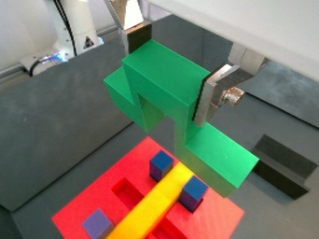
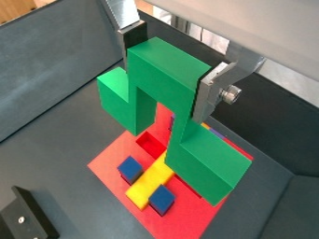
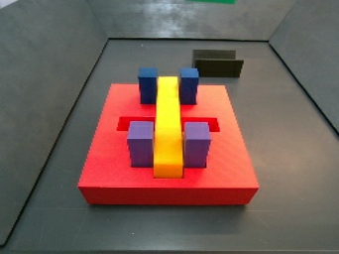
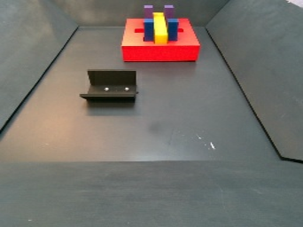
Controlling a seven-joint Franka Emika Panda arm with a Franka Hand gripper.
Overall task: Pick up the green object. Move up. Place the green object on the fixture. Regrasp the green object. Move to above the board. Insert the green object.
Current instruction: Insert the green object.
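Gripper (image 1: 174,67) fingers (image 1: 217,93) are clamped on the green object (image 1: 165,93), which we see in both wrist views held in the air above the board (image 1: 125,182). On that red board (image 3: 166,159) we see a yellow bar (image 3: 169,124) lying between blue blocks (image 3: 149,83) and purple blocks (image 3: 142,143). To the right stands the fixture (image 3: 217,63), well apart.
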